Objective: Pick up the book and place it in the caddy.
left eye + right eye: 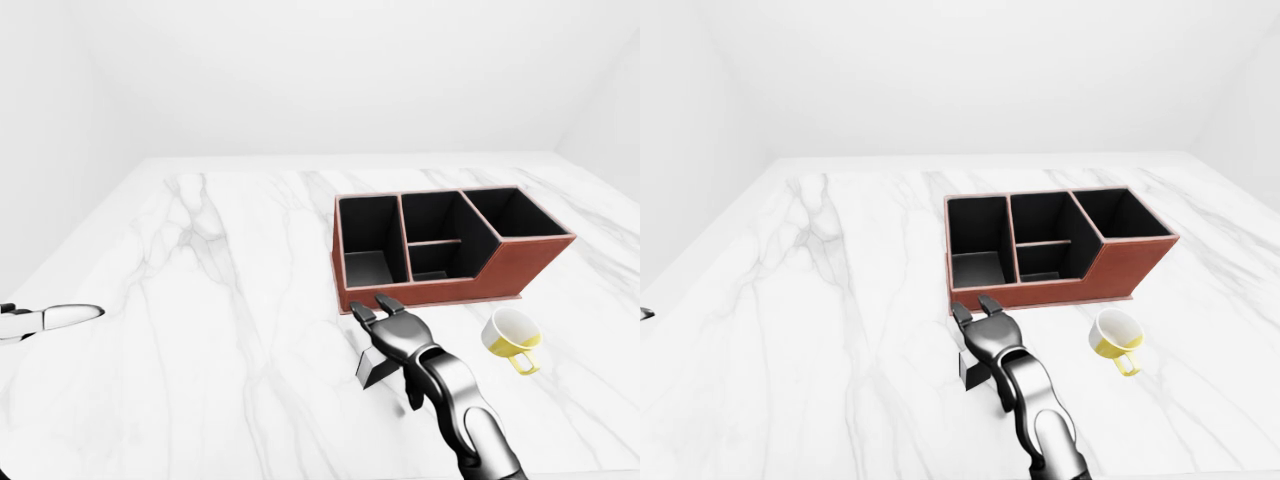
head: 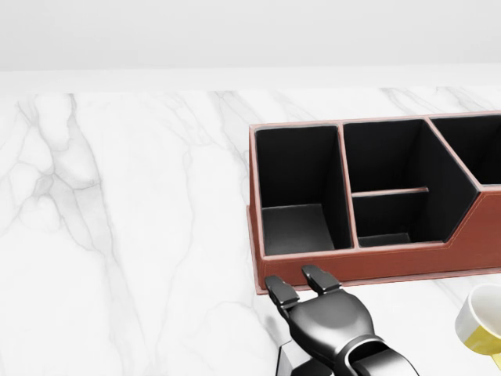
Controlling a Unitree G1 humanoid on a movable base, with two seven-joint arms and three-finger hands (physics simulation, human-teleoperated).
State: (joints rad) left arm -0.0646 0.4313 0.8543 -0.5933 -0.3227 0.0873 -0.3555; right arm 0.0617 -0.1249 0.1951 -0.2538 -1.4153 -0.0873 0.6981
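Marble table [image 1: 200, 300]: empty caddy [image 1: 520, 262]; right hand [image 1: 400, 335] is open over the book [image 1: 372, 367].

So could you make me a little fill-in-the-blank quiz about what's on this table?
1. The mug beside the caddy is white and ____.
2. The countertop looks like white ____.
3. The right hand rests over a small dark book, its fingers pointing toward the ____.

Missing words: yellow; marble; caddy
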